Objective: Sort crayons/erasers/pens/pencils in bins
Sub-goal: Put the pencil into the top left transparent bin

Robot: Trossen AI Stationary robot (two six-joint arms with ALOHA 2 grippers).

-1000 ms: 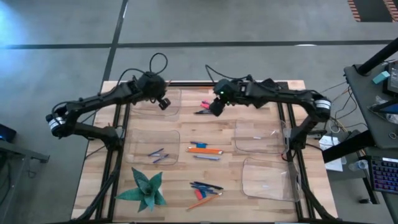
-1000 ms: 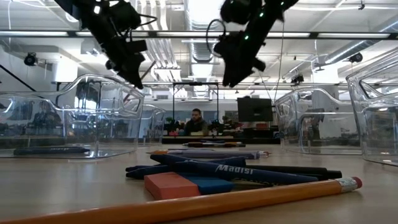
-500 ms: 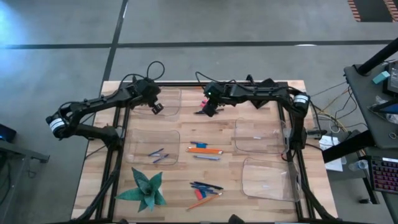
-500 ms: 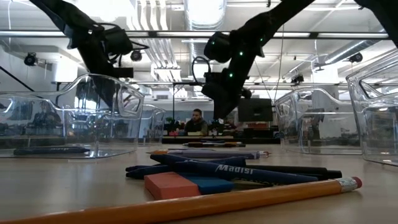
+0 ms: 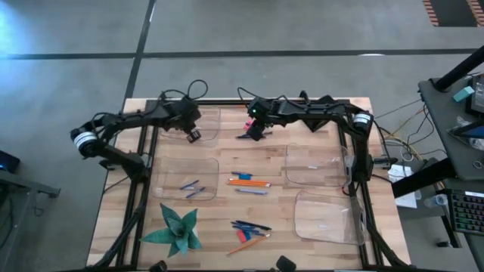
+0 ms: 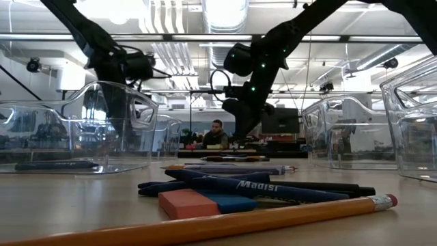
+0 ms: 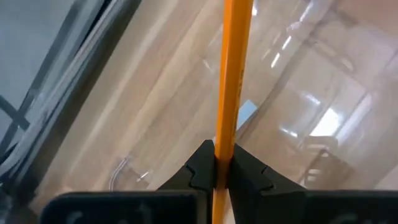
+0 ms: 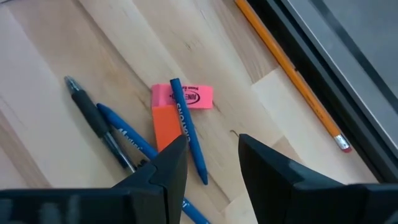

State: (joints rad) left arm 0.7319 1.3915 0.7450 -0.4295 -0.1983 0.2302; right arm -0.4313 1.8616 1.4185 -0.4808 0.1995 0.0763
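My left arm reaches across the table's (image 5: 302, 227) far left corner. My left gripper (image 5: 193, 134) hangs over the clear bin (image 5: 206, 130) near the far edge. Its fingers are squeezed tight on an orange pencil (image 7: 231, 93), which sticks straight out from between them, over the bin.

My right arm stretches along the far edge, bent at the elbow by the far right corner. My right gripper (image 5: 255, 133) points down at a little pile near the middle of the far edge. Its fingers (image 8: 168, 171) are apart and hold nothing. Just past them lie a pink eraser (image 8: 193, 96), an orange-red eraser (image 8: 166, 127), a blue crayon (image 8: 186, 127) lying across both, and two pens (image 8: 102, 134) beside them. Another pencil (image 8: 289, 68) lies well apart, by the table's edge.
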